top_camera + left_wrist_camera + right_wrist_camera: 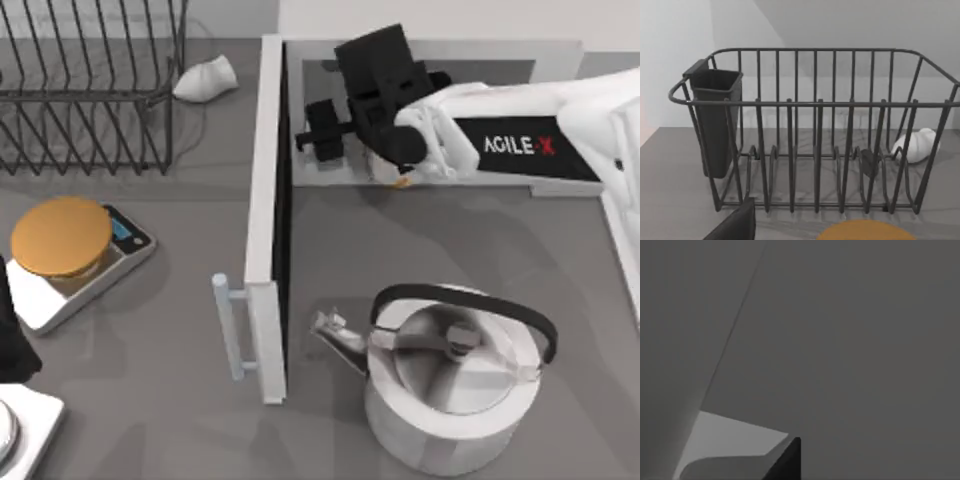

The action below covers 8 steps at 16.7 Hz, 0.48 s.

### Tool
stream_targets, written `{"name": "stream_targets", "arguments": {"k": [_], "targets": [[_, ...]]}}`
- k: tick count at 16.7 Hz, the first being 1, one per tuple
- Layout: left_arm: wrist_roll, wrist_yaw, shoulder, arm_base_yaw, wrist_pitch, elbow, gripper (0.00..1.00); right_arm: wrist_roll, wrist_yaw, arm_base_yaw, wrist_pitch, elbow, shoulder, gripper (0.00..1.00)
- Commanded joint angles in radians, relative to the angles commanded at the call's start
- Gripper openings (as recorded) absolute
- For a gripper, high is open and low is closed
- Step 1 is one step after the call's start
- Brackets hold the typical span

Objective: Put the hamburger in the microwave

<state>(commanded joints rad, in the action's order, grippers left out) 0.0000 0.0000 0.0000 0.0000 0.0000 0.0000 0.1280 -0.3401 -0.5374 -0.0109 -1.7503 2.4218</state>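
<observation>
**Inspector:** Your right gripper is inside the open microwave, reaching towards the hinge side of the cavity. I cannot tell whether it is spread or closed, or whether it has hold of anything.

**Operator:** And the hamburger?

**Inspector:** A small whitish-orange sliver shows at the cavity's front edge, tucked under your wrist. I judge that to be the hamburger. Whether it rests on the floor of the microwave or hangs from the arm, I cannot confirm.

**Operator:** What are the risks from here?

**Inspector:** There are two. If you pull back low, the wrist could sweep that sliver out over the sill. The door stands wide open beside the arm and the kettle sits just in front of the opening, so a sideways retreat could strike either.

**Operator:** Do the views differ?

**Inspector:** Yes. The top view gives the layout, with your left arm parked at the desk's left edge. The right wrist view gives plain grey walls meeting at a seam. The left wrist view shows the dish rack side-on, with its dark cutlery holder and the white pointed lump behind the wires.
</observation>
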Motion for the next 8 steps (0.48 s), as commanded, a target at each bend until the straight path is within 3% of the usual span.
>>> {"name": "stream_targets", "arguments": {"k": [8], "targets": [[0.0, 0.0, 0.0, 0.0, 0.0, 0.0, 1.0, 0.0, 0.002, 0.002, -0.241, -0.129, -0.112, 1.0]]}}
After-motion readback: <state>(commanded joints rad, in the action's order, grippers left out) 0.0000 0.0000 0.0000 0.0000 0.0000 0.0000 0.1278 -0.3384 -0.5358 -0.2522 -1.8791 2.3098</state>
